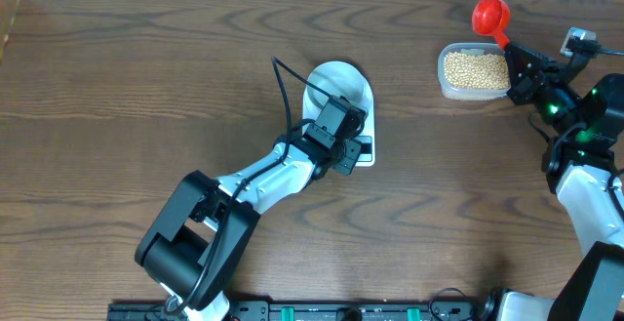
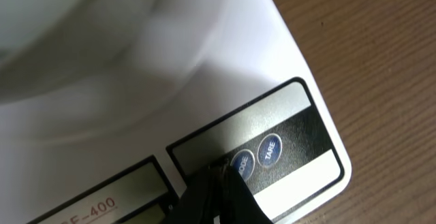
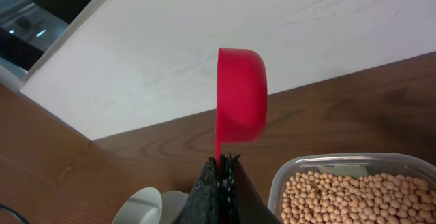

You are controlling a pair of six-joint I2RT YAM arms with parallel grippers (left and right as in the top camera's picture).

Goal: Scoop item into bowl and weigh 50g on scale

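The white scale (image 1: 366,155) lies at the table's middle with the pale bowl (image 1: 341,79) on it. My left gripper (image 1: 353,143) is shut and empty. In the left wrist view its fingertips (image 2: 219,174) rest on the scale's (image 2: 272,74) button panel, right beside the MODE button (image 2: 242,161); the TARE button (image 2: 270,149) is just right of it, and the bowl (image 2: 95,40) fills the upper left. My right gripper (image 1: 513,54) (image 3: 222,164) is shut on the handle of a red scoop (image 1: 490,15) (image 3: 240,94), held above the table beside the beans (image 1: 475,68) (image 3: 351,195). The scoop's inside is hidden.
The beans fill a clear plastic tub (image 1: 444,85) (image 3: 281,183) at the back right, close to the table's far edge. A white wall (image 3: 272,20) runs behind the table. The left arm (image 1: 263,180) stretches diagonally from the front left toward the scale.
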